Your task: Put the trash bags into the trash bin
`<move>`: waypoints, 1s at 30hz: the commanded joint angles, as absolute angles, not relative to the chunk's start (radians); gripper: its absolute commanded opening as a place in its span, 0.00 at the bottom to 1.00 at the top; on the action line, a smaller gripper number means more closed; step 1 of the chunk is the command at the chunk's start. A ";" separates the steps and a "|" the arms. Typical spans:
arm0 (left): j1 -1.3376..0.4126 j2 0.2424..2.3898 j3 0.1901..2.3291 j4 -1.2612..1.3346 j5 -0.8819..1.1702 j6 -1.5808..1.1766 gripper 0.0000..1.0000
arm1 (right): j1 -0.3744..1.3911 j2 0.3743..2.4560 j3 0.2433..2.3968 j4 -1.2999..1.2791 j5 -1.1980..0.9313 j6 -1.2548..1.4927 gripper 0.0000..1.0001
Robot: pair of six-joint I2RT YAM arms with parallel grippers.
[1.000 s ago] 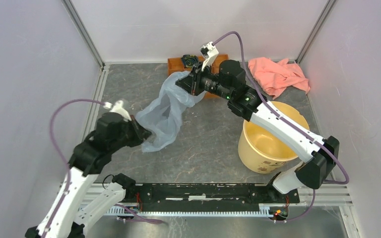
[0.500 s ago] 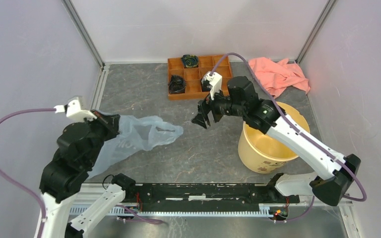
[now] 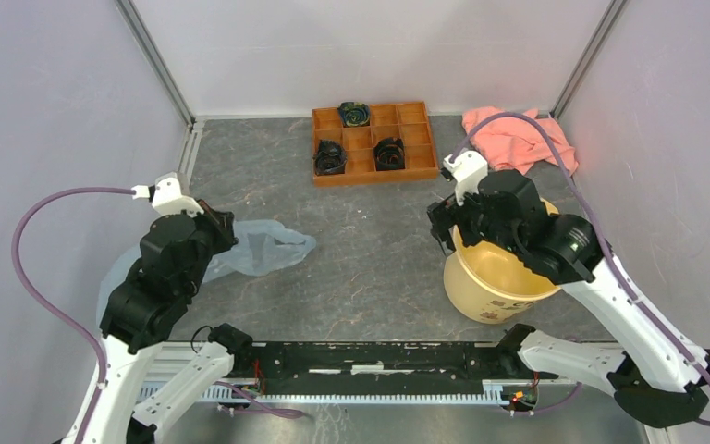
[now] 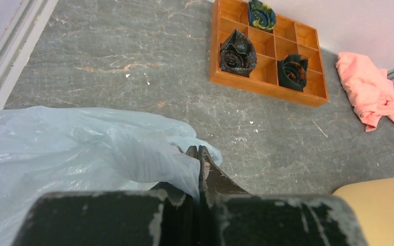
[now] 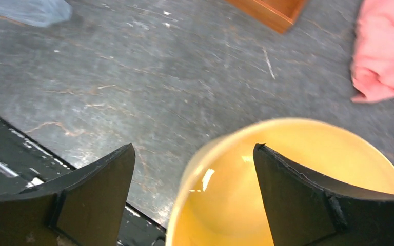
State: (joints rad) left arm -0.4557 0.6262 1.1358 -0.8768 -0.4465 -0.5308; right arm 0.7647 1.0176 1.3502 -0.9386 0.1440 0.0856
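Left wrist: fingers (image 4: 211, 178) tight on bag (image 4: 77, 136)

We find bare table (image 3: 370, 250) between trash bag (image 3: 273, 248) and trash bin (image 3: 485, 301) | bin mouth unblocked, right tool (image 5: 194, 154) spread over its left rim | tray (image 3: 379, 176) and cloth (image 3: 527, 143) crowd far edge

The left arm (image 3: 162, 277) rises from the lower left of the top view with its elbow bent. The left gripper (image 3: 218, 228) sits at middle left, pinched tight on the trash bag (image 3: 273, 248). The right arm (image 3: 615, 301) arches up from the lower right, and the right gripper (image 3: 441, 231) points down at centre right, fingers spread wide.
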 commanded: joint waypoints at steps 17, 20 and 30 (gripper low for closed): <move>-0.454 0.592 1.164 -0.852 -0.476 -0.510 0.02 | 0.763 0.995 1.120 -0.796 0.017 0.159 0.16; -0.455 0.579 1.181 -0.867 -0.472 -0.525 0.02 | 0.766 1.036 1.103 -0.677 -0.182 0.166 0.07; -0.455 0.566 1.238 -0.907 -0.463 -0.571 0.02 | 1.061 1.231 1.184 -0.547 -0.216 0.151 0.05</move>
State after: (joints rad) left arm -0.4557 0.5743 1.1992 -0.8917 -0.4660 -0.5301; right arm 0.9440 1.1606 1.1267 -0.6144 -0.1318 0.1448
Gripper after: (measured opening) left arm 0.033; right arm 0.158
